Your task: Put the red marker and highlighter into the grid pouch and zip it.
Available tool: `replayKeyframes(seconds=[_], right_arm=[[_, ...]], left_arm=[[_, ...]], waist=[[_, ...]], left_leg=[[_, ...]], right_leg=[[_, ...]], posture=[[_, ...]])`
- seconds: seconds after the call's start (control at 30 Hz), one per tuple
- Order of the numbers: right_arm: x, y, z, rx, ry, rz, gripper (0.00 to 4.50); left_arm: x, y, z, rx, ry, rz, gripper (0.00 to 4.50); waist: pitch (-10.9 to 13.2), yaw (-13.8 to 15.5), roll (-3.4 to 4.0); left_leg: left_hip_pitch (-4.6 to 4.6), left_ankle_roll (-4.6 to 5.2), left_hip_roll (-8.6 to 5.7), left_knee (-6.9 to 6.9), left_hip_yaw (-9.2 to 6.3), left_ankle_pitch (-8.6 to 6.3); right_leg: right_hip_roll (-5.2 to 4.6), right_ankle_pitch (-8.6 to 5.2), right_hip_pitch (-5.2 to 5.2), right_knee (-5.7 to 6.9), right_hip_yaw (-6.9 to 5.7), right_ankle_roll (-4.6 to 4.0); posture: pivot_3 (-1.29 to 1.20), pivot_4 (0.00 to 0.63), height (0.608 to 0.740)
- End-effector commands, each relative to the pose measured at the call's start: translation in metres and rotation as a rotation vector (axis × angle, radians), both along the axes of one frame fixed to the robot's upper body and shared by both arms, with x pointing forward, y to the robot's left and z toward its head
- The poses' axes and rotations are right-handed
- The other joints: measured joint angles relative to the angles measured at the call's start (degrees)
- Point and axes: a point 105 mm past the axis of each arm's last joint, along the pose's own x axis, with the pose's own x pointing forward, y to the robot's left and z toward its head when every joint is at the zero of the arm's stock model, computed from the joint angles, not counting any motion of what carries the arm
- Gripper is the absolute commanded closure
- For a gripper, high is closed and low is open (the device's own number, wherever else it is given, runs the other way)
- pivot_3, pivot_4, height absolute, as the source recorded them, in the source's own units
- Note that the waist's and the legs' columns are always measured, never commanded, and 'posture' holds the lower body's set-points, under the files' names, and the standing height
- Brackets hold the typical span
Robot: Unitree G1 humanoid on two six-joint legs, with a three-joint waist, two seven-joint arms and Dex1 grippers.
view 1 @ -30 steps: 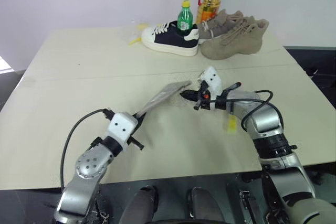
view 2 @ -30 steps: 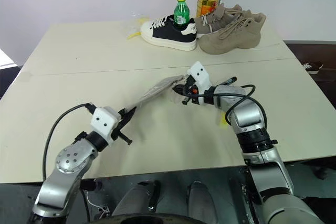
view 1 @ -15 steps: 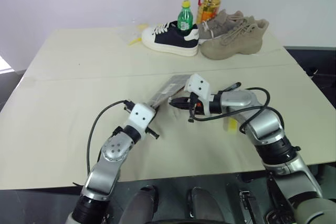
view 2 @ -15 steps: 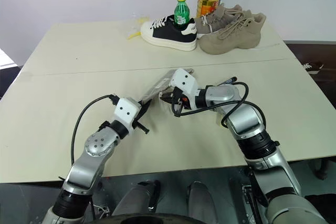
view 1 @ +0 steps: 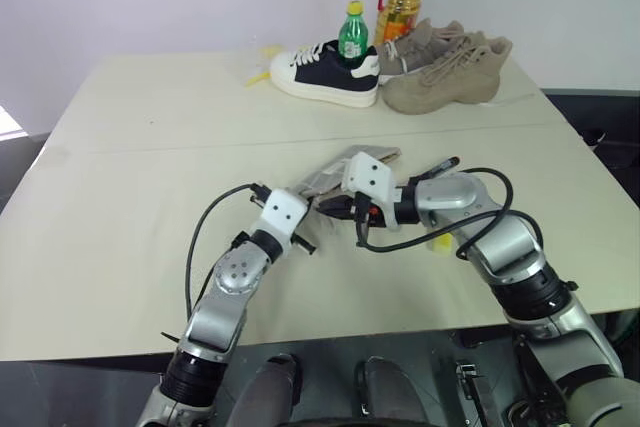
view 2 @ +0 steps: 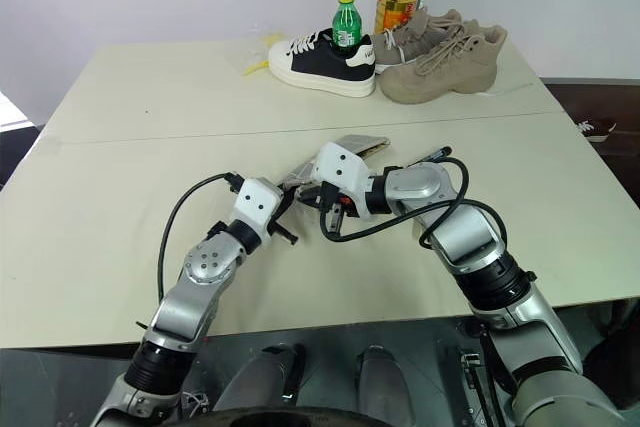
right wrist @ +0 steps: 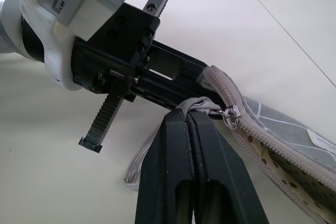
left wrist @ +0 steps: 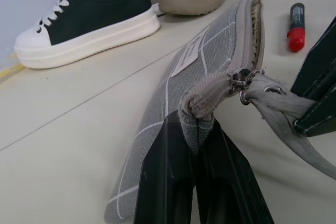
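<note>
A: Where's the grid pouch (left wrist: 210, 61)?

B: Table (view 1: 150, 147) centre, between both grippers; left gripper (left wrist: 195, 129) clamped on its corner fabric; right gripper (right wrist: 190, 124) pinched shut on the pull cord (left wrist: 278, 108).

A: And the red marker (left wrist: 295, 27)?

B: At two o'clock beyond it; shoes (view 1: 440, 67) at twelve.

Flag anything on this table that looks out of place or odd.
Shoes on a desk: a black-and-white sneaker with a green bottle standing in it, beside tan boots. The grid pouch is unzipped while the red marker lies outside on the table.
</note>
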Motion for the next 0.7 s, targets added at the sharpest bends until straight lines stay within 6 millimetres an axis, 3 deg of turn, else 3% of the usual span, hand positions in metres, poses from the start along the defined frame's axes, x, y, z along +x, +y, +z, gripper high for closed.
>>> replayKeyframes(seconds=[0.03,0.1,0.2,0.33,0.4,0.6,0.7], right_arm=[[-0.004,-0.002,0.022,0.049,-0.043,0.047,3.57],[0.003,-0.013,0.026,0.051,-0.057,0.013,2.62],[0.027,-0.049,0.026,0.050,-0.059,-0.155,1.01],[0.061,-0.113,0.023,0.038,-0.020,-0.497,1.01],[0.066,-0.136,0.028,0.081,0.019,-0.626,1.01],[0.063,-0.191,0.020,0.095,0.098,-1.020,1.01],[0.053,-0.195,0.009,0.093,0.147,-1.111,1.01]], left_arm=[[0.002,0.006,0.011,0.001,-0.047,0.022,4.50],[0.002,0.011,0.012,0.007,-0.055,0.038,4.50],[0.003,0.025,0.015,0.039,-0.076,0.066,4.50],[0.004,0.040,0.015,0.071,-0.086,0.094,4.50],[0.001,0.039,0.016,0.083,-0.102,0.067,4.50],[-0.001,0.034,0.012,0.094,-0.105,-0.016,4.50],[0.003,0.030,0.011,0.086,-0.104,-0.043,4.50]], waist=[[0.00,-0.03,0.00],[0.00,0.00,0.00],[-0.01,0.01,-0.02],[-0.01,0.04,-0.02],[0.00,0.02,-0.01],[-0.01,0.09,-0.01],[-0.02,0.10,-0.01]], left_leg=[[0.00,0.00,0.00,0.00,0.00,0.00],[0.00,0.00,0.00,0.00,0.00,0.00],[0.00,0.00,0.00,0.03,0.01,0.00],[0.00,0.00,-0.01,0.04,0.04,0.00],[0.00,0.00,0.00,0.02,0.05,0.00],[-0.02,0.00,0.01,-0.01,0.08,0.00],[-0.03,0.00,0.00,0.02,0.08,0.00]], right_leg=[[0.00,0.00,0.00,0.00,0.00,0.00],[0.00,0.00,0.00,0.00,0.00,0.00],[0.01,0.00,0.02,0.00,0.00,0.00],[0.00,0.01,0.02,0.01,0.00,0.00],[-0.01,0.01,0.00,0.02,0.01,0.00],[-0.06,0.01,-0.03,0.03,0.03,-0.01],[-0.07,0.00,-0.02,0.02,0.03,-0.02]], posture=[[0.00,0.150,0.740],[0.00,0.150,0.740],[0.00,0.150,0.740],[0.00,0.150,0.740],[0.00,0.150,0.740],[0.00,0.150,0.740],[0.00,0.150,0.740]])
